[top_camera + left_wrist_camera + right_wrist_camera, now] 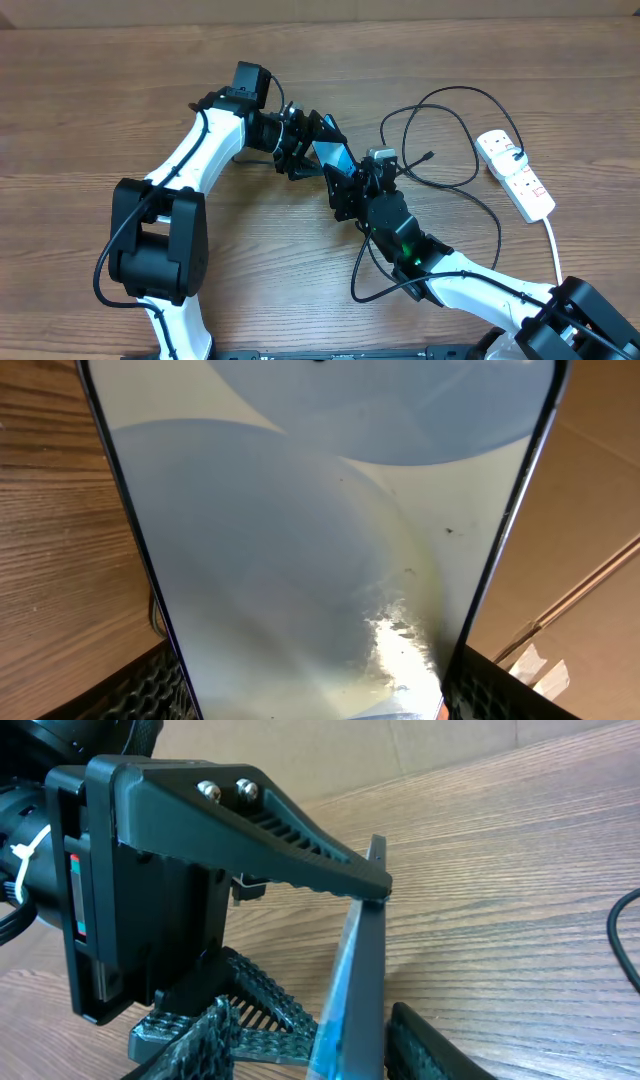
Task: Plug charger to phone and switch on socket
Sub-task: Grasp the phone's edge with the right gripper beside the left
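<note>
The phone (331,155) is held up on edge off the table between the two arms, its blue screen partly showing. My left gripper (308,140) is shut on it across its width; in the left wrist view the phone (320,540) fills the frame between both fingers (150,685). My right gripper (330,1040) straddles the phone's thin edge (358,970); the right finger lies close to it and the left finger (210,1035) stands apart. The charger (450,110) loops on the table, its plug tip (428,156) lying free. The socket (515,175) lies at the right.
The socket's white cord (552,240) runs toward the near right edge. Black cable loops (480,225) lie around the right arm. A cardboard wall (590,480) stands behind the table. My left gripper's finger (260,820) reaches over the phone's top in the right wrist view.
</note>
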`<state>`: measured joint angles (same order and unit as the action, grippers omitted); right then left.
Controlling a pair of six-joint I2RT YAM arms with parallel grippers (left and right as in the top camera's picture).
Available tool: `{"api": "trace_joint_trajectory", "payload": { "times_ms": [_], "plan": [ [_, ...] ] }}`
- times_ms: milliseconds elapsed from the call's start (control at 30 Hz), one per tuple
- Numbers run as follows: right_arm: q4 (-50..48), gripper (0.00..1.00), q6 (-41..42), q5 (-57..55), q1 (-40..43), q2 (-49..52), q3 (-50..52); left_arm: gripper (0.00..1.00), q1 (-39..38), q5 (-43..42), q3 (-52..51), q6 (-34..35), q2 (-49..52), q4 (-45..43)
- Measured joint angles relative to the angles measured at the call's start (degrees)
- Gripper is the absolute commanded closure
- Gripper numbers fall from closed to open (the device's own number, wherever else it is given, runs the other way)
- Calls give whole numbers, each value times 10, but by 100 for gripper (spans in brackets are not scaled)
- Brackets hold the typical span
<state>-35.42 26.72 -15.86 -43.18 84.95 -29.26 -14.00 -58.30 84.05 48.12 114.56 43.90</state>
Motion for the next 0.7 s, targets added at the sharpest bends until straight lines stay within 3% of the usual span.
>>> {"api": "trace_joint_trajectory", "payload": {
  "times_ms": [367, 700],
  "plan": [
    [4, 71, 1, -7, 1, 1, 0, 53, -14, 0, 0, 0, 0, 0],
    [21, 91, 26, -24, 7, 2, 0, 52, -17, 2, 1, -1, 0, -5]
  ]
}}
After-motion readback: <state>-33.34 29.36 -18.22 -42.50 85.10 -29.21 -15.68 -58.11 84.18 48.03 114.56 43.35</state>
